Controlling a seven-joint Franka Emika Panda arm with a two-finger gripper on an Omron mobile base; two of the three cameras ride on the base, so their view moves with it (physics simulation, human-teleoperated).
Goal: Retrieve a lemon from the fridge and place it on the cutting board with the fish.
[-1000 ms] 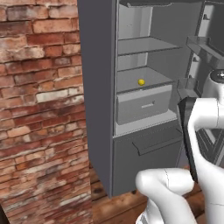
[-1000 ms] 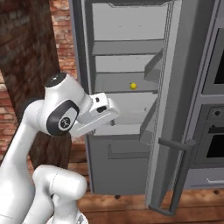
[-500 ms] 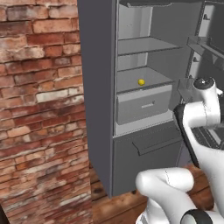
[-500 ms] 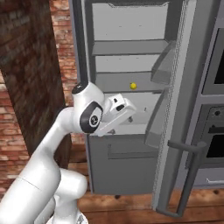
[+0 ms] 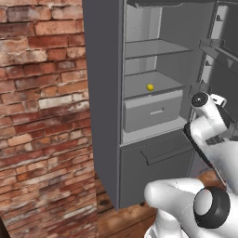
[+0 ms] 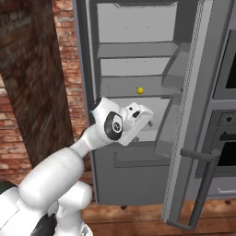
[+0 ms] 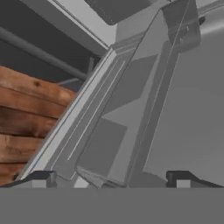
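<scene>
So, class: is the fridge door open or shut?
Open. The fridge shows its shelves and the lemon inside; its door stands swung out.

Place: a home kitchen, rendered.
Main appliance: a tall dark grey fridge [image 5: 104, 93] stands open, showing pale shelves [image 5: 151, 48] and an inner drawer [image 5: 152, 110].
Food: a lemon [image 5: 149, 87] lies on a fridge shelf.
Door: the fridge door [image 6: 203, 92] swings out on the right, with a long bar handle [image 6: 203, 182].
Neighbouring appliance: a built-in oven front [image 6: 226, 138] sits just beside the door.
Walls: red brick [image 5: 42, 116].
Floor: brown wooden planks [image 6: 129, 221].
</scene>
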